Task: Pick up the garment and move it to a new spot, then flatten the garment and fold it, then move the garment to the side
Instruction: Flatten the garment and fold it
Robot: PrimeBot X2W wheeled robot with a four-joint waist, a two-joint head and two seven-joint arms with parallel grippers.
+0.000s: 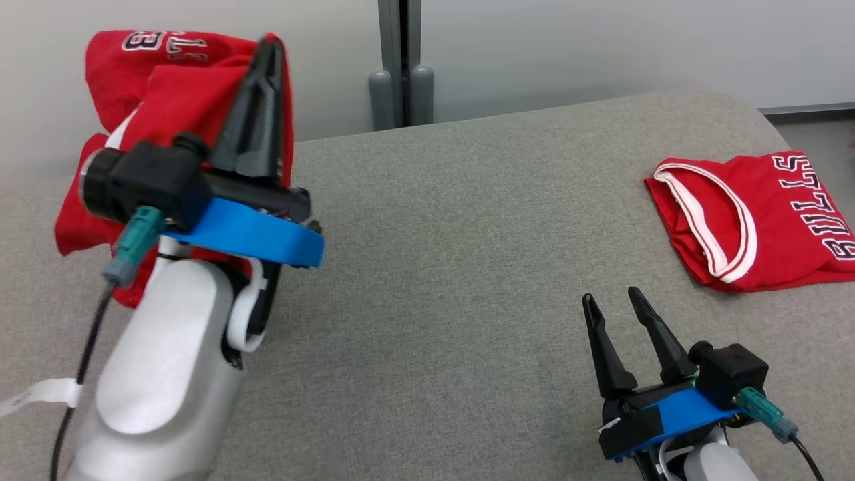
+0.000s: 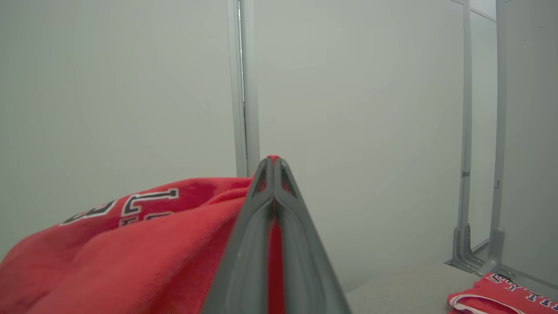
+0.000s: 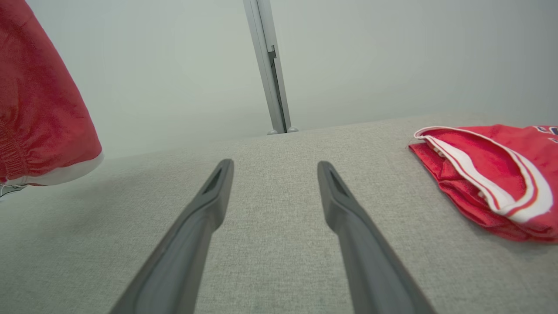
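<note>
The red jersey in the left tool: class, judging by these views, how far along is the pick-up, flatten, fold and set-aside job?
Done: the left tool is shut on the red jersey, lifted off the grey table. In hand: carrying it, bunched and hanging, to a new spot. Left: laying it down, flattening, folding, moving aside. The right tool waits open and empty. A second folded jersey lies at the table's right.

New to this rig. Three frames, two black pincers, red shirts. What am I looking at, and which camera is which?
A two-armed robot, seen by three cameras. The wide picture comes from its head; the other two look along each wrist's fingers. The left gripper is raised and shut on a red jersey, which hangs from it above the grey padded table; its wrist view shows cloth pinched between the fingers. The right gripper is open and holds nothing, low over the table. A second, folded jersey lies at the table's right.
</note>
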